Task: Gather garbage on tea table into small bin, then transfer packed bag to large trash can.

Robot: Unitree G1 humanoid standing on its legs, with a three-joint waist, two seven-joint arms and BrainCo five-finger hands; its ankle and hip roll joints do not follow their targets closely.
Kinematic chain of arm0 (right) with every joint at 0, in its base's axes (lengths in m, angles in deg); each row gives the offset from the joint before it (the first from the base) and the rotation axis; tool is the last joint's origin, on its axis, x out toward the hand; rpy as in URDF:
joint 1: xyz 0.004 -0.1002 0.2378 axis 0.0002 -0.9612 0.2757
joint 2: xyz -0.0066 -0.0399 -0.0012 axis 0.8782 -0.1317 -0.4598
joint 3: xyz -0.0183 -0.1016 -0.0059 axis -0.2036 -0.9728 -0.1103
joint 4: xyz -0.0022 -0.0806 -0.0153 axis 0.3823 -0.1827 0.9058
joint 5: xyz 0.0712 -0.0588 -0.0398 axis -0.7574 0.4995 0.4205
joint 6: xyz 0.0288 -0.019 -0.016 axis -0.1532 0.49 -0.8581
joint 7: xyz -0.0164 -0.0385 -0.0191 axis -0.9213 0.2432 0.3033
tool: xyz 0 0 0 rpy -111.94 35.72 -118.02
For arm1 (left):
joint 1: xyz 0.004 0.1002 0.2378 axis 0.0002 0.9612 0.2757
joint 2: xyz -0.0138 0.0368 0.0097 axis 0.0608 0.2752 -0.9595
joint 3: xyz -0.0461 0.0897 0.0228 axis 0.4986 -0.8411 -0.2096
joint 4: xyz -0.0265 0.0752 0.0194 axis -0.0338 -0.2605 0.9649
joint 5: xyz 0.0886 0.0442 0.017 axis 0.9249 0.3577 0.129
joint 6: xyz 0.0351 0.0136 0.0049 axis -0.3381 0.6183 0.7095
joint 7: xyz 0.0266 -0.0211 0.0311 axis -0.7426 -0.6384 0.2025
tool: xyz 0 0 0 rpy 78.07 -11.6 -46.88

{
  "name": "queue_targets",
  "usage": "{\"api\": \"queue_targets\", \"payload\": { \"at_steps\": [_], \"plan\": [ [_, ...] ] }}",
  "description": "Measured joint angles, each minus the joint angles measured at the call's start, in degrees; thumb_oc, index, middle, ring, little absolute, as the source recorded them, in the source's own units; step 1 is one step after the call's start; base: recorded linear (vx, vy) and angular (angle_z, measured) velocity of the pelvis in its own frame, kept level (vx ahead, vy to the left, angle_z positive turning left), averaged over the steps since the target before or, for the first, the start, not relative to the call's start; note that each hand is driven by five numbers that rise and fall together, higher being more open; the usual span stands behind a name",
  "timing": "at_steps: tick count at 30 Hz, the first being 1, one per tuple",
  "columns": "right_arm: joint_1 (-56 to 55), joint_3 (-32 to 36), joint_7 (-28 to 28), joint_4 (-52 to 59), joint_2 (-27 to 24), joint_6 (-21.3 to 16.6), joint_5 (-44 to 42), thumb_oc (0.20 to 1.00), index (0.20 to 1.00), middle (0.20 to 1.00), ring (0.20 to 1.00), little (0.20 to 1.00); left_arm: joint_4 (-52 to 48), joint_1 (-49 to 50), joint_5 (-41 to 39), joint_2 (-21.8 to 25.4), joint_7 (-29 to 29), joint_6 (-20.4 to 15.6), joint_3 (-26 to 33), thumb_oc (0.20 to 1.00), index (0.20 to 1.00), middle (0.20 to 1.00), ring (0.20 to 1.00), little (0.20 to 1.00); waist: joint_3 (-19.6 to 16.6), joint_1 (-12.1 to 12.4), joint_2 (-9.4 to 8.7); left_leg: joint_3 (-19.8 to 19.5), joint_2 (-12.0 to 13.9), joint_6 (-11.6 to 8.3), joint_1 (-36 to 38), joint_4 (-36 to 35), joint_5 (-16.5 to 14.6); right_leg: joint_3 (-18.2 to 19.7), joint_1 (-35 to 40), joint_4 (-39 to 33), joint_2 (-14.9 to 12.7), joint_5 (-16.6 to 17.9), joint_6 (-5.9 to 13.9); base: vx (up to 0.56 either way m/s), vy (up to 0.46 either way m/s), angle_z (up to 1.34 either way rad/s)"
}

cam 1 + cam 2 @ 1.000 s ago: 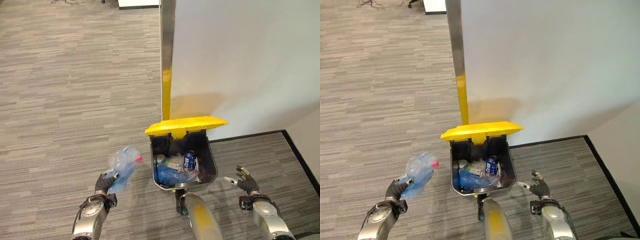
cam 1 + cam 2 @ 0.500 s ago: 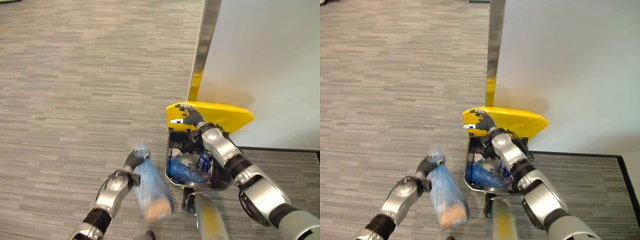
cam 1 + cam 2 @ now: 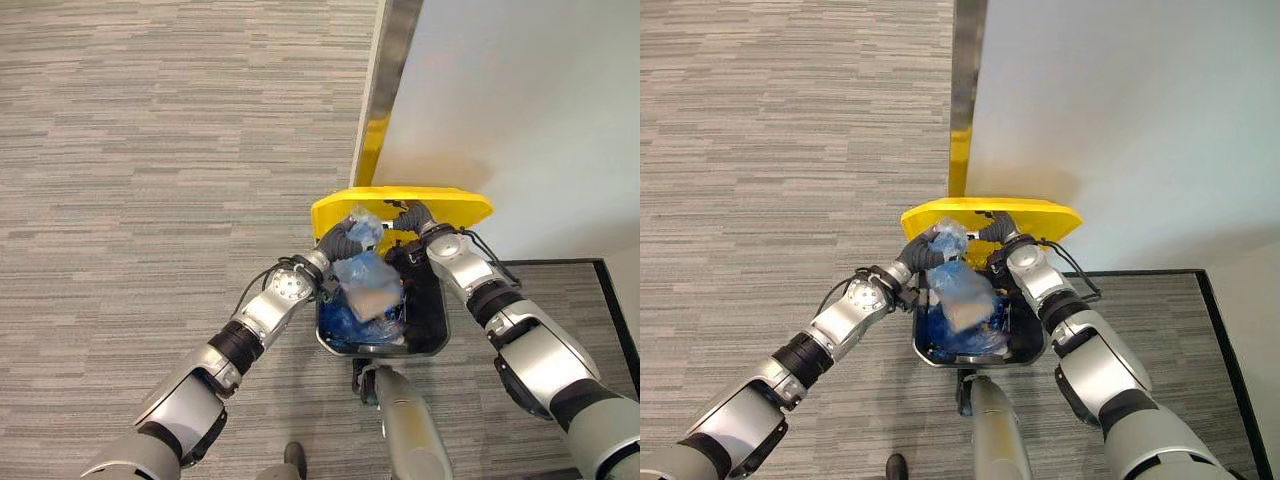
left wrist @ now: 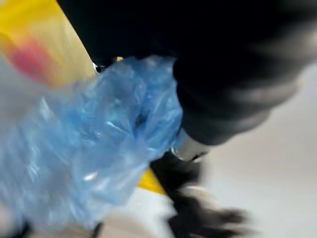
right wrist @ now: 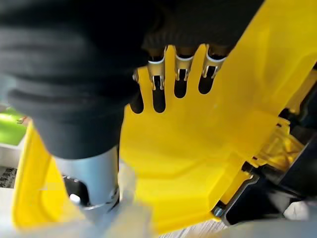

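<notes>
A large dark trash can point(image 3: 432, 325) with a yellow lid point(image 3: 440, 204) stands against the wall, with blue bags and bottles inside. My left hand point(image 3: 343, 237) is shut on the knotted neck of a filled blue plastic bag point(image 3: 366, 285). The bag hangs over the can's opening, its lower end at the rubbish inside. In the left wrist view the blue bag point(image 4: 89, 148) bunches beside my thumb point(image 4: 190, 146). My right hand point(image 3: 411, 216) holds the raised lid back, and its straight fingers point(image 5: 174, 79) press flat on the yellow lid point(image 5: 198, 144).
A white wall panel point(image 3: 520, 110) with a metal edge post point(image 3: 385, 70) rises right behind the can. Grey striped carpet point(image 3: 150, 180) spreads out to the left. A black floor strip point(image 3: 560, 263) borders the carpet on the right.
My left hand has swung the blue bag from the can's left side to over its opening. My right hand rose from low on the right to the lid and stays there. The camera shifted.
</notes>
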Motion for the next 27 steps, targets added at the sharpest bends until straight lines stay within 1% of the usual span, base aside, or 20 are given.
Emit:
{"api": "queue_targets", "payload": {
  "at_steps": [2, 3, 4, 6, 7, 8, 9, 10, 12, 14, 15, 21, 24, 25, 27],
  "plan": [
    [2.0, -2.3, -0.1, -1.2, -1.9, 0.1, 0.0, 1.000, 1.000, 1.000, 1.000, 1.000, 6.6, -0.7, 4.0, 0.5, -0.3, 0.1, -2.7, 0.200, 0.200, 0.200, 0.200, 0.200, 0.3, -0.3, 0.00, 0.4, -0.3, 0.03, -0.7, 0.0, 0.0, 0.7, -1.3, 0.3, 0.2, 0.1, 0.06, -0.03, 0.001, -0.13],
    [3.2, -2.3, 0.0, -1.1, -2.5, 0.1, 0.0, 1.000, 1.000, 1.000, 1.000, 1.000, 9.8, -2.1, 5.7, 0.4, -0.2, 0.1, -3.9, 0.200, 0.200, 0.200, 0.200, 0.200, 0.7, -0.6, -0.23, 0.5, -0.7, 0.12, -1.4, 0.1, -0.1, 1.1, -2.3, 0.4, 0.2, 0.3, 0.11, -0.03, 0.015, -0.23],
    [6.1, -2.2, 0.2, -0.2, -3.2, 0.0, -0.1, 1.000, 1.000, 1.000, 1.000, 1.000, 14.2, -5.2, 10.2, 0.6, 0.4, 0.5, -5.1, 0.200, 0.200, 0.200, 0.200, 0.200, 2.5, -1.5, -0.23, 1.3, -0.9, 0.14, -2.8, 0.2, -0.1, 1.7, -3.7, -0.3, 0.6, 1.2, 0.15, 0.00, 0.015, -0.26],
    [7.1, -2.3, 0.5, 4.2, -4.9, 0.0, -1.2, 1.000, 1.000, 1.000, 1.000, 1.000, 18.2, -6.7, 15.5, -0.6, 1.7, 0.3, -4.9, 0.200, 0.200, 0.200, 0.200, 0.200, 5.3, -3.2, -0.51, 2.1, -0.9, 0.22, -3.0, 0.2, -0.1, 2.3, -4.4, 0.0, 0.9, 1.3, 0.04, 0.00, -0.012, -0.20],
    [7.1, -2.3, 0.8, 6.9, -5.4, 0.0, -2.4, 1.000, 1.000, 1.000, 1.000, 1.000, 23.3, -7.9, 19.1, -2.0, 3.0, 1.1, -4.2, 0.238, 0.238, 0.238, 0.238, 0.238, 6.3, -3.9, -0.93, 2.4, -1.0, 0.23, -3.1, 0.2, -0.1, 2.5, -4.6, 0.2, 0.9, 1.3, 0.04, -0.01, -0.030, -0.09],
    [7.0, -2.3, 1.1, 8.2, -5.5, -0.1, -3.2, 1.000, 1.000, 1.000, 1.000, 1.000, 25.3, -8.2, 21.0, -2.2, 3.9, 2.1, -4.0, 0.570, 0.570, 0.570, 0.570, 0.570, 6.7, -4.3, -1.19, 2.5, -1.0, 0.23, -3.2, 0.2, -0.1, 2.5, -4.7, 0.1, 0.9, 1.3, 0.03, -0.01, -0.033, -0.07],
    [7.0, -2.3, 1.3, 9.4, -5.6, -0.1, -4.2, 1.000, 1.000, 1.000, 1.000, 1.000, 26.5, -8.1, 23.3, -2.0, 4.8, 3.2, -3.8, 1.000, 1.000, 1.000, 1.000, 1.000, 6.8, -4.8, -1.42, 2.6, -0.9, 0.21, -3.6, 0.2, -0.1, 2.5, -5.1, 0.1, 1.1, 1.3, 0.01, 0.00, 0.000, 0.00],
    [6.9, -2.3, 1.5, 9.7, -5.8, -0.1, -4.5, 1.000, 1.000, 1.000, 1.000, 1.000, 26.3, -7.9, 24.1, -1.9, 5.5, 3.5, -3.3, 1.000, 1.000, 1.000, 1.000, 1.000, 6.9, -4.8, -1.51, 2.6, -0.8, 0.21, -3.8, 0.3, -0.1, 2.5, -5.2, 0.1, 1.2, 1.3, -0.01, 0.01, -0.020, -0.03],
    [5.6, -2.3, 2.3, 11.3, -6.5, -0.2, -5.0, 1.000, 1.000, 1.000, 1.000, 1.000, 24.8, -7.3, 26.5, -1.5, 7.8, 4.1, 0.0, 1.000, 1.000, 1.000, 1.000, 1.000, 6.9, -4.2, -1.65, 3.1, -0.4, 0.15, -3.6, 0.2, -0.2, 2.5, -5.2, 0.0, 1.7, 1.3, -0.04, 0.02, -0.005, -0.06],
    [3.8, -2.2, 2.3, 12.7, -6.4, -0.5, -5.5, 1.000, 1.000, 1.000, 1.000, 1.000, 22.4, -6.9, 28.0, -0.1, 8.3, 4.5, 0.2, 1.000, 1.000, 1.000, 1.000, 1.000, 6.9, -4.0, -1.65, 3.2, -0.4, 0.18, -3.1, 0.1, -0.2, 2.6, -4.7, -0.1, 1.8, 1.3, -0.05, 0.02, -0.007, -0.03],
    [2.0, -2.1, 2.3, 14.1, -6.7, -0.5, -5.5, 1.000, 1.000, 1.000, 1.000, 1.000, 20.5, -5.9, 30.3, 0.8, 8.3, 4.5, 0.2, 1.000, 1.000, 1.000, 1.000, 1.000, 6.8, -4.1, -1.69, 3.2, -0.2, 0.20, -2.1, 0.0, -0.3, 2.4, -3.6, -0.4, 1.9, 1.3, -0.05, 0.00, 0.000, 0.00],
    [0.1, -2.1, 1.5, 15.8, -7.7, -0.6, -5.5, 1.000, 1.000, 1.000, 1.000, 1.000, 16.8, -3.6, 32.4, 4.2, 8.2, 4.5, 1.4, 1.000, 1.000, 1.000, 1.000, 1.000, 6.5, -3.7, -2.01, 3.2, -0.1, 0.25, -2.0, 0.2, -0.3, 2.4, -3.2, -0.9, 2.1, 1.6, -0.40, -0.01, -0.002, 0.00],
    [-0.8, -1.9, 1.0, 16.7, -8.4, -0.6, -5.4, 1.000, 1.000, 1.000, 1.000, 1.000, 15.3, -2.0, 32.4, 4.7, 8.2, 4.5, 5.3, 1.000, 1.000, 1.000, 1.000, 1.000, 6.4, -3.3, -2.12, 3.3, 0.0, 0.23, -1.9, 0.3, -0.3, 2.3, -3.0, -0.9, 2.2, 1.7, -0.57, -0.05, -0.016, 0.00],
    [-1.3, -1.5, 0.9, 17.0, -8.5, -0.5, -5.4, 1.000, 1.000, 1.000, 1.000, 1.000, 14.8, -1.2, 32.3, 4.9, 8.1, 4.4, 6.3, 1.000, 1.000, 1.000, 1.000, 1.000, 6.4, -2.9, -2.12, 3.3, -0.1, 0.22, -1.6, 0.3, -0.3, 2.3, -2.6, -1.0, 2.3, 1.9, -0.89, -0.04, -0.006, -0.06],
    [-4.4, 0.3, 0.6, 18.5, -8.4, -0.5, -4.8, 1.000, 1.000, 1.000, 1.000, 1.000, 12.8, 2.0, 31.6, 5.1, 8.3, 4.4, 9.5, 1.000, 1.000, 1.000, 1.000, 1.000, 6.4, -2.2, -2.12, 3.4, 0.3, 0.09, 0.0, 0.1, -0.6, 2.2, -1.0, -1.3, 2.7, 1.8, -1.30, -0.04, -0.003, -0.05]
  ]
}}
